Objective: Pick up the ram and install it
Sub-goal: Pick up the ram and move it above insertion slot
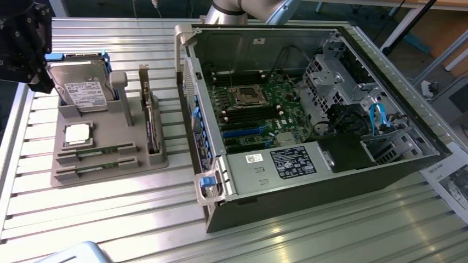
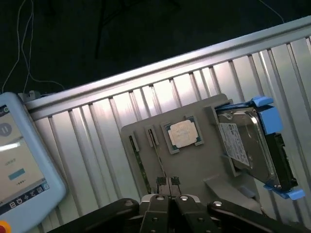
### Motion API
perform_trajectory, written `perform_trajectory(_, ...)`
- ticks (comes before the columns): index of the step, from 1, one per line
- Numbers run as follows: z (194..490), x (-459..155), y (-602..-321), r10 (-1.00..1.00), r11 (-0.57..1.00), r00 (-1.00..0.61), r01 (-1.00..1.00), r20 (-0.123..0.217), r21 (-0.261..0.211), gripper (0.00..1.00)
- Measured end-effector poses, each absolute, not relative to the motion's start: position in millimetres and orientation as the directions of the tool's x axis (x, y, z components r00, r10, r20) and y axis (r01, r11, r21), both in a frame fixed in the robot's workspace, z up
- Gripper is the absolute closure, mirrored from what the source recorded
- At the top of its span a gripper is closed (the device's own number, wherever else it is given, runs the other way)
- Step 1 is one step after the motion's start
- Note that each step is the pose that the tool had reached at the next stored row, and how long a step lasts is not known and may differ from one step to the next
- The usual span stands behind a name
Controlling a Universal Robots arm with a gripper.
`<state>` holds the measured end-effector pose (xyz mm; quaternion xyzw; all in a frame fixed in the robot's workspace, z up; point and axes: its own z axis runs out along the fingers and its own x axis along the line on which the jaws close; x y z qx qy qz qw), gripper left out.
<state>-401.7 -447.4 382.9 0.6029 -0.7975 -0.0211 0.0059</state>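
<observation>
- The gripper (image 2: 167, 181) has its fingers drawn together tip to tip, with nothing between them. It hangs above the gray holder (image 1: 146, 161), clear of it.
- The ram (image 1: 98, 149) sits below the gripper, standing on its long edge in a narrow slot of that holder. A similar stick stands in the slot beside it.
- Ahead of the fingertips lies the square processor chip (image 2: 183, 133), and the hard drive (image 2: 245, 145) stands further out the same way.
- The ram looks like a light, thin, stiff board. It should not sag when lifted, but it is fragile: twisting or prying could crack it or harm its small chips.
- Its faces look smooth, so a loose pinch may slip.
- The best hold is probably at mid-length on the exposed upper edge, one pad on each flat face, so it lifts straight without tipping.
- The open computer case (image 1: 307, 109) stands well off to one side of the gripper.
</observation>
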Motion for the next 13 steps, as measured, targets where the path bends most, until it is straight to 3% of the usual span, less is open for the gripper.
perform_trajectory(6, 381.3, -401.7, -447.4, -0.992, 0.124, -0.125, -0.991, -0.014, 0.04, 0.9)
perform_trajectory(13, 381.2, -401.7, -447.3, -0.994, 0.112, -0.112, -0.993, -0.012, 0.04, 0.9)
